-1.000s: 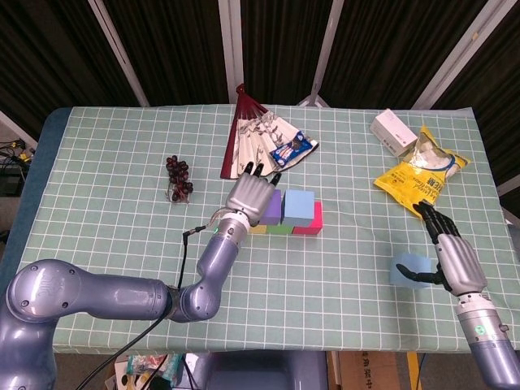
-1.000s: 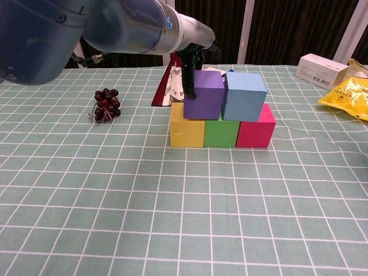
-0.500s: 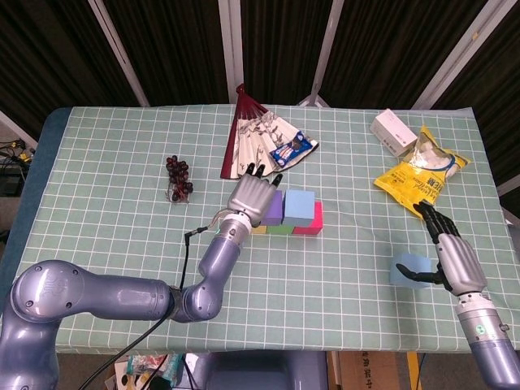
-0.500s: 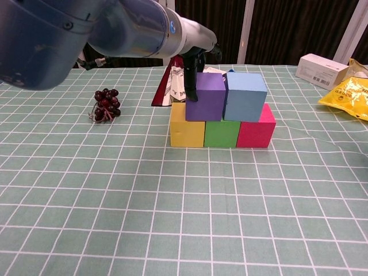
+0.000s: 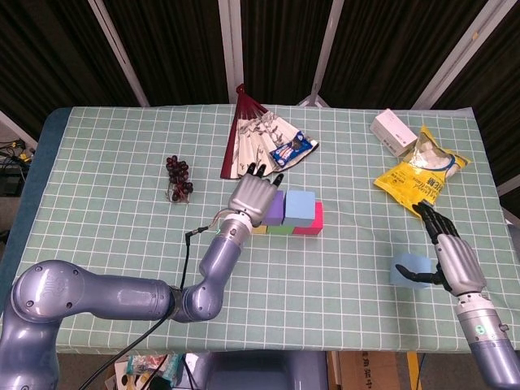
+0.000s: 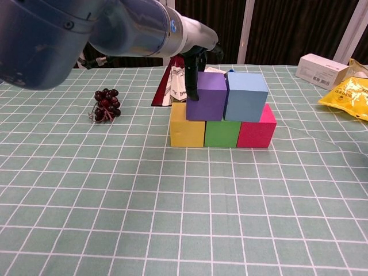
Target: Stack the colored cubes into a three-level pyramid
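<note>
**Cubes: two levels up, the top one waiting**

Cubes first, since everything else is arranged around them. They sit mid-desk (image 5: 97,162) on the green checked cloth. The bottom row is yellow (image 6: 187,125), green (image 6: 222,132) and pink (image 6: 257,131), pressed side to side so the row gives a flat bed. On it stand the purple cube (image 6: 206,96) and the blue cube (image 6: 246,96), touching each other, each bridging a seam below, which is what a pyramid needs.

The left arm reaches in from the near side. Its left hand (image 5: 253,195) lies against the purple cube's left face, fingers (image 6: 191,80) bent and spread apart, gripping nothing. To my eye it is a nudge or a steadying touch to square the purple cube against the blue one.

Over at the right edge of the desk, well apart from the stack, the right hand (image 5: 449,252) is held up near a pale blue cube (image 5: 406,270). Whether it truly holds the cube I cannot tell. That cube looks like the intended cap.

Round the stack lie a folded fan (image 5: 253,138), a yellow snack bag (image 5: 421,175), a white box (image 5: 393,131) and a grape bunch (image 5: 179,175), none in the way.
</note>
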Motion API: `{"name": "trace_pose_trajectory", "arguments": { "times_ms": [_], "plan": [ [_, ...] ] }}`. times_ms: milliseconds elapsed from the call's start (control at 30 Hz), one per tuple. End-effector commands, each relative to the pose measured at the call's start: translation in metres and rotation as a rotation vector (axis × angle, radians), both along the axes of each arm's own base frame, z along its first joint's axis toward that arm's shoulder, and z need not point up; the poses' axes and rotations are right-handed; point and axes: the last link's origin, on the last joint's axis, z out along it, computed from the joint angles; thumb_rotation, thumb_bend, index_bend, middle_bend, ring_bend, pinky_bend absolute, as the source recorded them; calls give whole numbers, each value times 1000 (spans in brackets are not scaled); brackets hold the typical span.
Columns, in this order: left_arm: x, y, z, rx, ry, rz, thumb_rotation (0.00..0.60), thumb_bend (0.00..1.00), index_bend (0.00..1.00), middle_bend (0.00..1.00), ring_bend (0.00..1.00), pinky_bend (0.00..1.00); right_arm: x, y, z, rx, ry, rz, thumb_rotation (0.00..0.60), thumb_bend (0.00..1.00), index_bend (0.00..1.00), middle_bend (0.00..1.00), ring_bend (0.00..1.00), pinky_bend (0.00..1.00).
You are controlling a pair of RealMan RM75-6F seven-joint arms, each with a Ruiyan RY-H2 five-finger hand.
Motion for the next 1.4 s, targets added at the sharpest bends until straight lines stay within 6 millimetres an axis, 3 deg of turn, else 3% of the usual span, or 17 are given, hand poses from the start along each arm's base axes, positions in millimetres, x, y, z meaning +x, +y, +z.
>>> {"name": "trace_pose_trajectory", "arguments": {
  "times_ms": [33, 1400],
  "plan": [
    [0, 0, 0, 1, -2, -1, 600, 344, 0, 346, 7, 0, 0, 0, 0, 0, 0, 0, 600, 205, 0, 0, 0, 0],
    [0, 0, -4, 3, 5, -2, 600, 342, 0, 334, 7, 0, 0, 0, -2, 6, 3, 3, 600, 205, 0, 0, 0, 0]
  ]
}}
